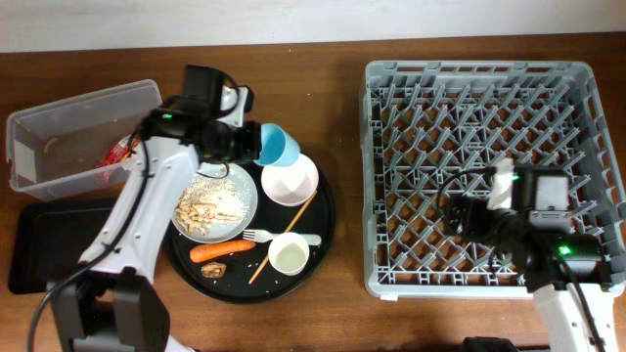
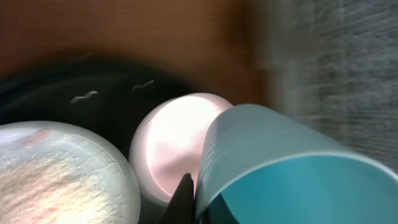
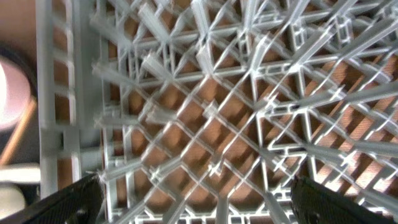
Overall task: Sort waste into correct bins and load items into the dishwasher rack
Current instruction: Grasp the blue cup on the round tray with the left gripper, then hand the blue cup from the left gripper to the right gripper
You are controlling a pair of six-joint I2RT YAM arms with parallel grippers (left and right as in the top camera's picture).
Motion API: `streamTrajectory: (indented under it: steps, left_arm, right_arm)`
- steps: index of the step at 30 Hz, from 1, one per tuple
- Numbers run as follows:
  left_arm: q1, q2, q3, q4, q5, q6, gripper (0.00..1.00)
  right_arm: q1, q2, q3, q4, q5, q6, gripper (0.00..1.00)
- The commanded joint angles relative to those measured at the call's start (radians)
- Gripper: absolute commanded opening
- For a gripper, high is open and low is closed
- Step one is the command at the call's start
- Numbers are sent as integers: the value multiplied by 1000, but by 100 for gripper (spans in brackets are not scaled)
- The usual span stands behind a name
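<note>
Blue cup [image 1: 280, 145]: found clamped at the rim in left gripper [image 1: 258, 147], with dishwasher rack [image 1: 373, 176] well to its right under the spread-open right gripper [image 3: 200, 203].

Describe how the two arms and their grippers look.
Both arms pair white links with black joint housings, each with a small green light. The left arm has a black cable running along it; the right arm has one looped beside its white camera block. Left gripper and right gripper have black fingers.
</note>
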Motion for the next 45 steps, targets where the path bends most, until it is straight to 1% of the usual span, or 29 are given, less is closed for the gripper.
streamTrajectory:
  steps: [1,2,3,4,5,6,7,10,14,16,17,19,21,23,26,29,33,35,36,38,42,44,45]
  left_arm:
    - [43,15,12,82,597,17,0]
    - [33,26,12,90,664,21,0]
    - [10,35,12,90,729,61,0]
    - [-13,41,12,89,754,87,0]
    - [-55,50,12,93,754,106,0]
    - [-89,58,12,97,757,134,0]
    - [-130,67,12,108,777,150,0]
    - [-194,83,12,146,893,150,0]
    - [-230,83,12,160,974,145,0]
    - [-231,83,12,160,1033,145,0]
    - [-231,83,12,160,1034,145,0]
    - [-232,83,12,160,1031,146,0]
    - [-233,83,12,159,1030,145,0]
    - [-233,83,12,160,1030,146,0]
    - [-233,83,12,160,1030,146,0]
    - [-233,83,12,160,1022,145,0]
    - [-233,83,12,160,1015,146,0]
    - [-233,83,12,160,1015,146,0]
    - [-233,83,12,160,1015,146,0]
    - [-233,83,12,160,1015,146,0]
    - [-233,83,12,160,1015,146,0]
    - [-233,83,12,160,1011,146,1]
    - [-233,83,12,160,999,145,1]
  right_arm:
    - [-119,-2,19,83,-377,-106,99]
    - [-137,-2,19,93,-541,-184,99]
    - [-137,-2,19,91,-659,-245,99]
    - [-133,-2,18,86,-719,-278,99]
    - [-111,-2,18,75,-849,-366,99]
    - [-93,-2,18,75,-918,-410,99]
    - [-58,-2,18,76,-985,-471,99]
    - [16,-2,18,79,-995,-540,99]
    - [113,26,18,158,-996,-539,99]
    - [124,58,18,187,-995,-538,99]
    - [124,70,18,195,-999,-535,99]
    - [124,112,18,251,-1109,-535,99]
    - [124,119,18,305,-1140,-526,100]
    - [124,119,18,373,-1139,-471,100]
    - [124,119,18,503,-1140,-333,99]
    - [124,119,18,496,-1136,-325,93]
    - [124,131,18,469,-1132,-325,93]
    - [124,143,18,467,-1133,-325,87]
    - [124,148,18,463,-1133,-325,86]
    - [124,148,18,462,-1133,-325,80]
    - [124,148,18,462,-1133,-325,71]
    - [124,148,18,462,-1133,-325,63]
    - [124,148,18,462,-1133,-325,62]
